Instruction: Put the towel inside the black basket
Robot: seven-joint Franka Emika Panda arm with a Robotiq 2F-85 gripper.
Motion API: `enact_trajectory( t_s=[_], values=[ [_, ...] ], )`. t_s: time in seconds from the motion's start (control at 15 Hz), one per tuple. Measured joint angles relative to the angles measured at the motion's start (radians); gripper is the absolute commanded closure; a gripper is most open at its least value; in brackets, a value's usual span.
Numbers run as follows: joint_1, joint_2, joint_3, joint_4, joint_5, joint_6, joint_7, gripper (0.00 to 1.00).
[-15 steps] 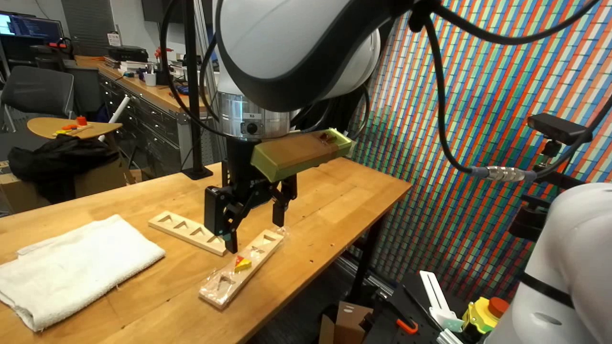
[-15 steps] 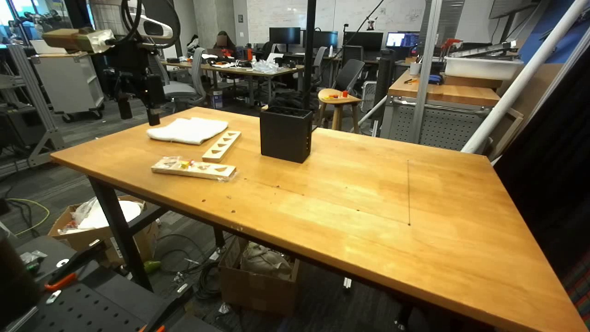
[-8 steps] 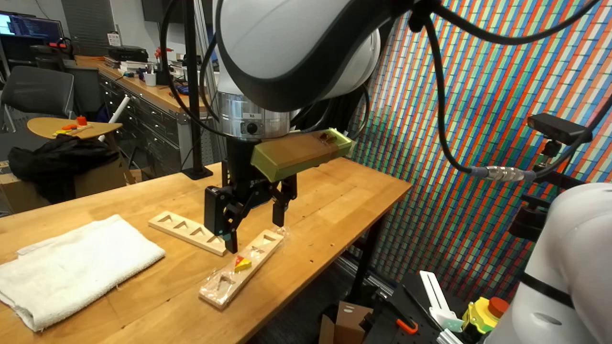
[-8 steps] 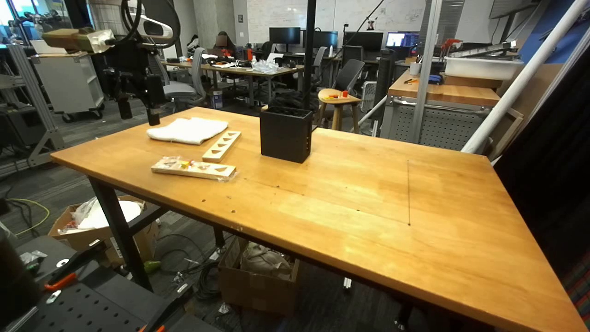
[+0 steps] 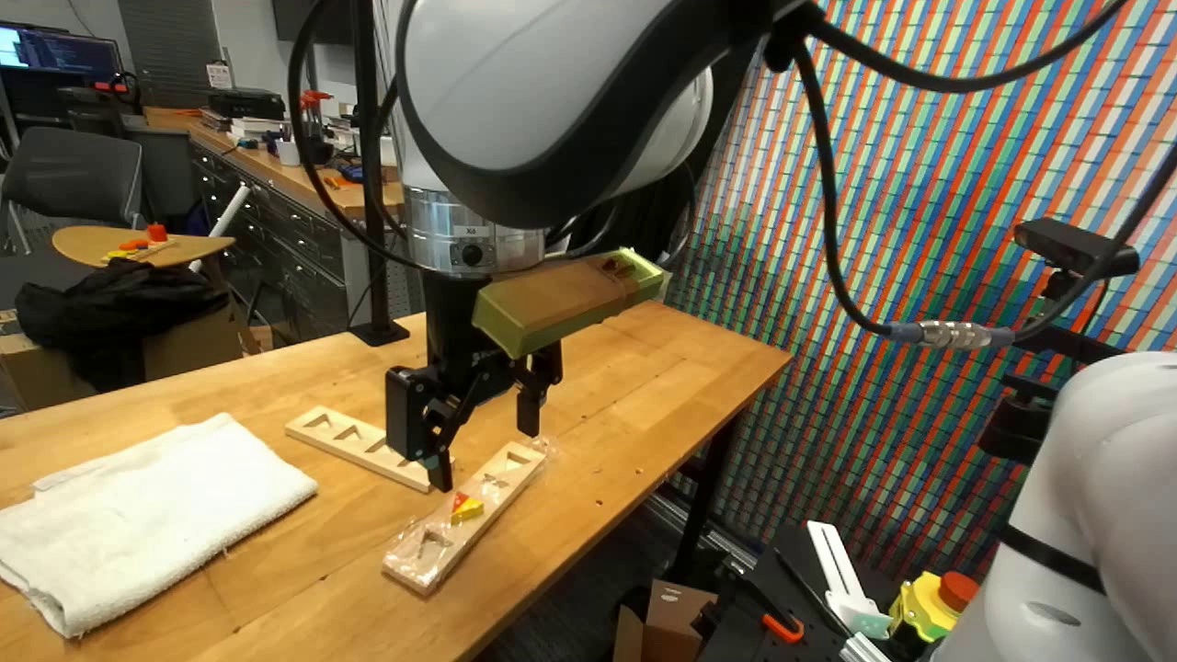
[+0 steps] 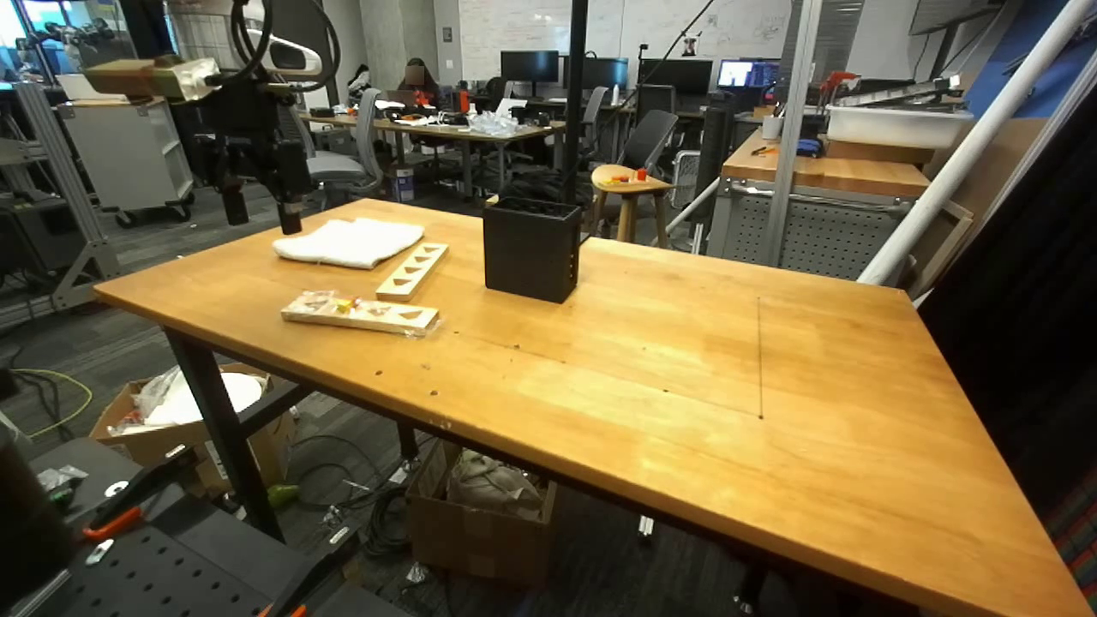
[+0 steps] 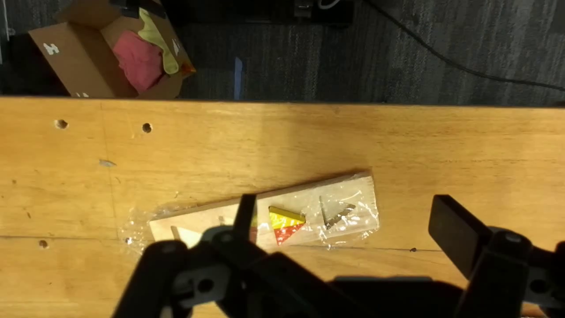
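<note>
Plainly, the black gripper (image 5: 485,448) hangs over the tabletop (image 6: 728,480) with its hard, angular jaws spread wide; a blocky yellow-green case (image 5: 570,303), partly covered in brown, juts out just above them. In the wrist view the gripper hides part of a pale wooden board (image 5: 460,533) wrapped in crinkled, shiny clear plastic (image 7: 134,227), where a red-and-yellow triangular piece (image 7: 287,223) sits among three-cornered cutouts. Near it, at an angle, a second slotted board (image 5: 362,441) lies uncovered, its pale wood smooth. The tabletop is honey-coloured wood, grainy and pitted with small dark holes. In an exterior view the towel (image 6: 347,244) lies folded at the far left, white, thick and slightly fuzzy, apart from both boards. To its right the black basket (image 6: 531,257) stands upright, boxy and flat-sided; the second slotted board lies between the two, the wrapped one nearer. A slim black post (image 6: 576,103) rises behind the basket. Farther off is a small wooden stool (image 6: 628,214) bearing bright pieces (image 6: 641,175), and a cardboard box (image 6: 480,544) sits beneath the tabletop's near edge. In an exterior view a checkered multicoloured backdrop (image 5: 919,184) fills the right side.
</note>
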Motion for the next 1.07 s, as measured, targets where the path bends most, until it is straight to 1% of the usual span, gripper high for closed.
enact_trajectory(
  t_s=[0.13,0.33,0.73,1.07],
  values=[
    [0.004,0.039,0.011,0.041,-0.043,0.0,0.001,0.0],
    [0.015,0.118,0.03,0.132,-0.109,0.0,0.006,0.0],
    [0.059,0.312,0.039,0.363,-0.237,0.007,0.017,0.0],
    [0.109,0.47,0.029,0.563,-0.335,0.022,0.051,0.0]
  ],
)
